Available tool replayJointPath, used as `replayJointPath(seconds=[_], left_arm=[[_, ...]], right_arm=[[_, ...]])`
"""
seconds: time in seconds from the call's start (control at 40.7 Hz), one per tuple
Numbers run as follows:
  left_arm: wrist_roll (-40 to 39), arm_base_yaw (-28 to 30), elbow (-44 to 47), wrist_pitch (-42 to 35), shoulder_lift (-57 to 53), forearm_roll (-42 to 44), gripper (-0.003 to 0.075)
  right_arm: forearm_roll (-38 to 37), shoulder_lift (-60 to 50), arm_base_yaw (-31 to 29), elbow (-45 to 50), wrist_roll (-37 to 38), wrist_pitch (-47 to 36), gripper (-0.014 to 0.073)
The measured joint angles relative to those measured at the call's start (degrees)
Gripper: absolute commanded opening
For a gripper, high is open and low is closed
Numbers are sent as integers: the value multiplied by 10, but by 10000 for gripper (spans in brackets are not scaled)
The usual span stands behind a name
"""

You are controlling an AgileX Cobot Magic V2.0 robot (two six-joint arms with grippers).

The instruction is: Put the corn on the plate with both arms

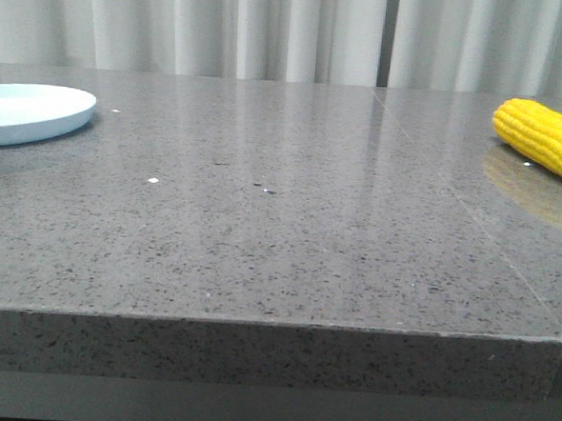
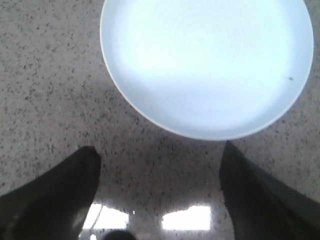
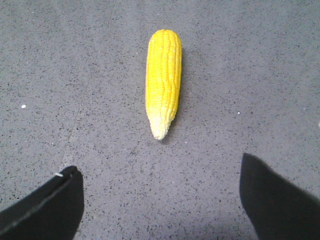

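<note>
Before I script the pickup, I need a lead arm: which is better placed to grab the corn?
Right. Its open pincer faces the corn; the left pincer faces the empty plate.

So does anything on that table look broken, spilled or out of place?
Nothing stands out. The corn lies whole on the bare grey table, far right; the plate sits empty and unchipped, far left. Only a few tiny white specks dot the surface.

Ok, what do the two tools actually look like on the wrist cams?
Both look alike: the left tool and right tool each show two plain black, wedge-shaped fingers tapering to blunt tips. No cables or markings show, apart from a small pale fleck on one right finger. The arms themselves are out of view.
</note>
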Motion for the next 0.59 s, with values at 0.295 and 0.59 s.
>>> replayJointPath(seconds=[0.295,0.59], left_arm=[[31,51,-88,1,121,-54,494],[32,51,-141,2,199,-66,494]], right_arm=[[0,0,0,0,0,0,654],[0,0,0,0,0,0,654]])
